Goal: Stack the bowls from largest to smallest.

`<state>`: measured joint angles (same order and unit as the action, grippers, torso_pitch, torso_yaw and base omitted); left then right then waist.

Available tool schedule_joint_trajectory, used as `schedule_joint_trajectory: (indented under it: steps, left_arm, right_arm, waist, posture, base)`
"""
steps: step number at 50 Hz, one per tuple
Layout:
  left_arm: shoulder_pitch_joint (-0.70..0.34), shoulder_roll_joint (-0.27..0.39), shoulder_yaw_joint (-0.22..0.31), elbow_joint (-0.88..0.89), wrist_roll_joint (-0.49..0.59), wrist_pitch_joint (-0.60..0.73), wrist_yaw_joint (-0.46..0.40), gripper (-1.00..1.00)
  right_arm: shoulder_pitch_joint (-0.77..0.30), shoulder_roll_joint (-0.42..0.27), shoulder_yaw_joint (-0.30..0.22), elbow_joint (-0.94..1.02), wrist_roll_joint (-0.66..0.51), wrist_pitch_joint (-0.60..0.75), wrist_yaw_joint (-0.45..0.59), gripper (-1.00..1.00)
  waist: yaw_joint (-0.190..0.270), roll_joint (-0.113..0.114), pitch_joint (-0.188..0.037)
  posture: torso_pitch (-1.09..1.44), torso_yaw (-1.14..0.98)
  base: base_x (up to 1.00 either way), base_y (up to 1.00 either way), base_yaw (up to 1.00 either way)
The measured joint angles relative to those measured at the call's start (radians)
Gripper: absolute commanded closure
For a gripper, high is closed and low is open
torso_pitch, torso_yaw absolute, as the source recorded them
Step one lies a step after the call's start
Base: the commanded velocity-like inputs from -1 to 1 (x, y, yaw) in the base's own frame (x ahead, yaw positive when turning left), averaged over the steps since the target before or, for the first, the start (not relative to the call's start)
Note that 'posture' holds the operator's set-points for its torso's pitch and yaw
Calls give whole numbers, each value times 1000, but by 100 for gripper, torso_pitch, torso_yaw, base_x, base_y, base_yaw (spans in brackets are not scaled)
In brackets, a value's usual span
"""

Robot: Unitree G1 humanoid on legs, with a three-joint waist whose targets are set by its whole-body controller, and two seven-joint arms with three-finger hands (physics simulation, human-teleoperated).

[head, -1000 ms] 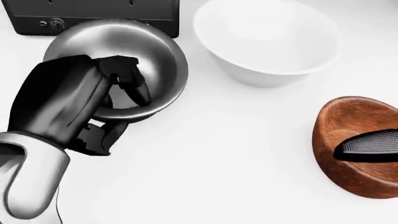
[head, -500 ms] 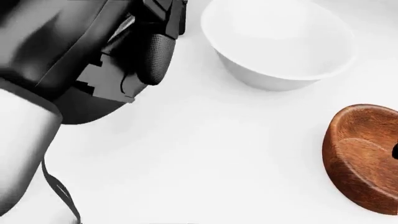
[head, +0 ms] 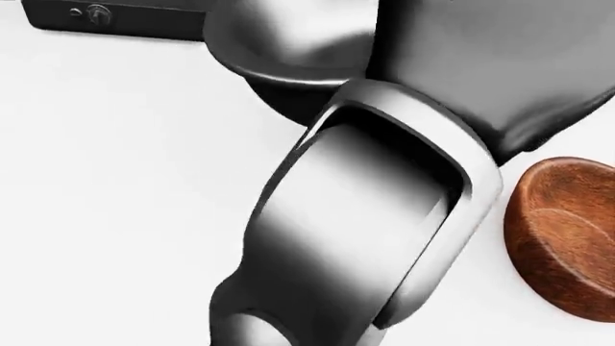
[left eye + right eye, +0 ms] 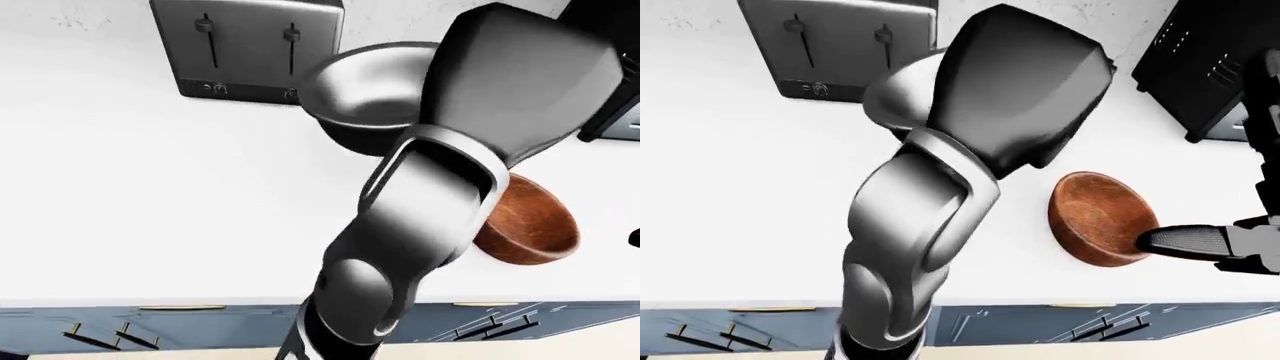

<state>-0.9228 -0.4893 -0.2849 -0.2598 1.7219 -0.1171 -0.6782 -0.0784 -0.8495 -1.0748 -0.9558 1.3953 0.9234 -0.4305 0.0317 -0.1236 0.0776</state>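
My left arm (image 4: 430, 225) fills the middle of all three views. It carries the steel bowl (image 4: 365, 101) above the counter, just below the toaster. The forearm (image 4: 520, 82) hides the fingers and the bowl's right side. The white bowl is hidden behind the arm. The wooden bowl (image 4: 1098, 219) lies on the white counter to the right of the arm, its opening tipped toward the camera. One straight finger (image 4: 1185, 241) of my right hand (image 4: 1240, 241) reaches its right rim from the right edge of the right-eye view.
A steel toaster (image 4: 250, 49) stands at the top left of the eye views. A black appliance (image 4: 1205, 64) stands at the top right. The white counter (image 4: 130, 195) ends at its bottom edge, with blue drawers (image 4: 110, 330) below.
My left arm has lifted the steel bowl off the counter and swung it up and to the right, so it now covers the white bowl. My right finger has drawn back from inside the wooden bowl.
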Motion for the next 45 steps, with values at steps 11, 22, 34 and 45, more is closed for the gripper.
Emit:
schedule_joint_trajectory:
  steps: [11,22,34,45]
  left_arm:
    - [-128,9,40,269,51,-38,179,100]
    - [-217,30,58,533,18,-3,334,100]
    - [-289,58,71,694,-25,-18,434,100]
    - [-325,86,77,758,-81,-16,474,82]
  right_arm:
    - [20,43,-5,-9,-49,0,57,-100]
    - [31,82,-1,-17,-90,-1,92,-100]
    - [34,92,-10,-15,-108,2,118,-100]
    - [33,84,-7,-16,-96,0,111,-100]
  waist:
    - [-6,7,-10]
    - [-9,10,-11]
    - [-14,15,-12]
    - [-15,16,-10]
  posture:
    - [0,0]
    - [0,0]
    - [0,0]
    - [0,0]
  base:
    - [0,0,0]
    - [0,0,0]
    - [0,0,0]
    - [0,0,0]
